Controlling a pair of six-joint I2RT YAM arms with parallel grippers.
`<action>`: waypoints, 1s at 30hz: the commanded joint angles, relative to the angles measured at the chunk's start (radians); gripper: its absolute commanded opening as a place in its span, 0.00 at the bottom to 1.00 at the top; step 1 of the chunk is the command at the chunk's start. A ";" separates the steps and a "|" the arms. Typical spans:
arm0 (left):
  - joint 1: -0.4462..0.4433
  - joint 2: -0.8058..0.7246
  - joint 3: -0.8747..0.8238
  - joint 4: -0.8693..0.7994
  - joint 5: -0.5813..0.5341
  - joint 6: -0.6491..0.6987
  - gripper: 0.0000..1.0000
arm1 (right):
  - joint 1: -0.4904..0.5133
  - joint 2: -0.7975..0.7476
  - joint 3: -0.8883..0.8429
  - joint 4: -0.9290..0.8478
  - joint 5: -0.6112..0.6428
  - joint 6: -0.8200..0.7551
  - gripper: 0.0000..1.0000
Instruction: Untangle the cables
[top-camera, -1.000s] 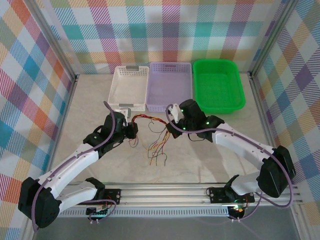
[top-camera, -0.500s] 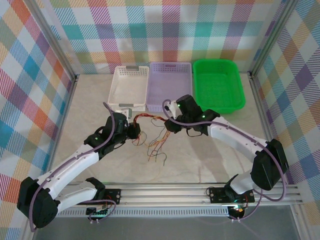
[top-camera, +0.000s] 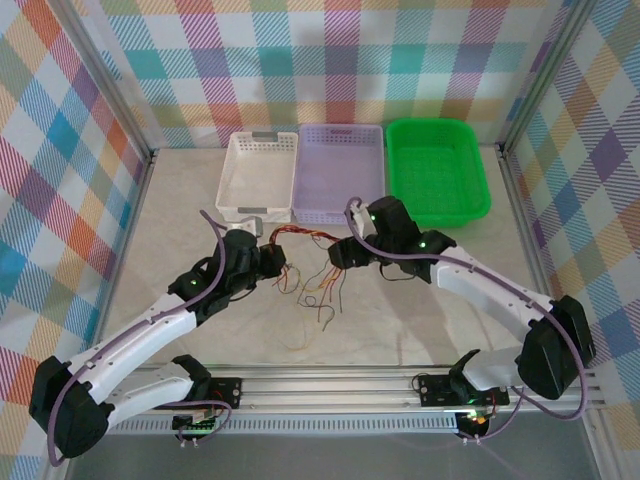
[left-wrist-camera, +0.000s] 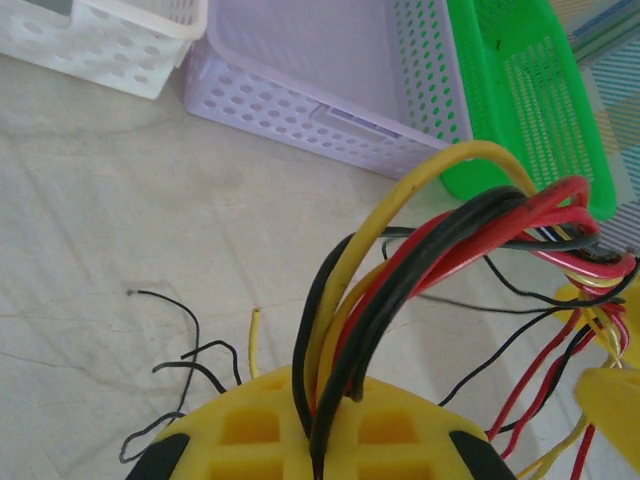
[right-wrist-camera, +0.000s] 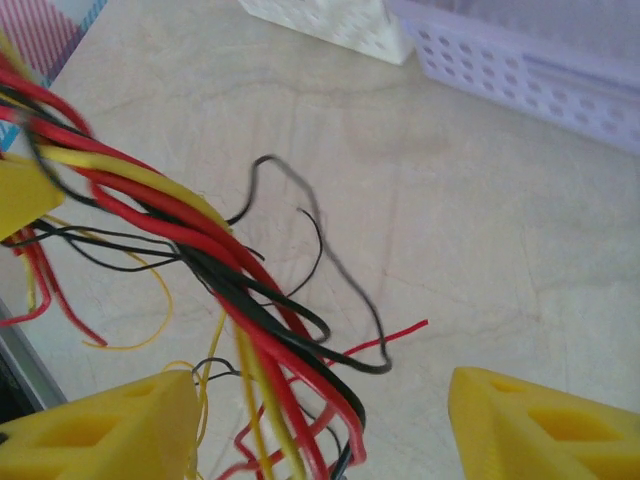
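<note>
Cables (top-camera: 306, 238) are lying mid-table (top-camera: 170, 220), just in front of the white basket (top-camera: 258, 175) and lilac basket (top-camera: 340, 170). They are stretching as a red, yellow and black bundle between the two grippers, loose ends trailing toward the near edge.

Left gripper (top-camera: 272, 262) is clamping the bundle tight. In its wrist view the strands are rising straight out from between the yellow fingers (left-wrist-camera: 420, 440).

Right gripper (top-camera: 343, 255) is holding its jaws wide apart. The bundle is passing through the gap close to one finger (right-wrist-camera: 110, 425), pinched by nothing.

My reading: mid-separation, one end anchored, the other hand between grips. The next move is calling for the right gripper to close on a single strand or small group and draw it away from the left, gently enough that the anchor is not slipping. Which strands are crossing, I cannot tell.
</note>
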 joint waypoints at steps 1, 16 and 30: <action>-0.033 -0.029 0.011 0.043 -0.042 -0.045 0.00 | -0.005 -0.040 -0.073 0.130 0.044 0.109 0.71; -0.127 -0.029 0.029 0.048 -0.145 -0.086 0.00 | 0.125 -0.042 -0.224 0.465 0.219 0.249 0.70; -0.128 -0.115 0.052 -0.032 -0.200 -0.058 0.00 | 0.126 0.044 -0.081 0.047 0.556 0.129 0.17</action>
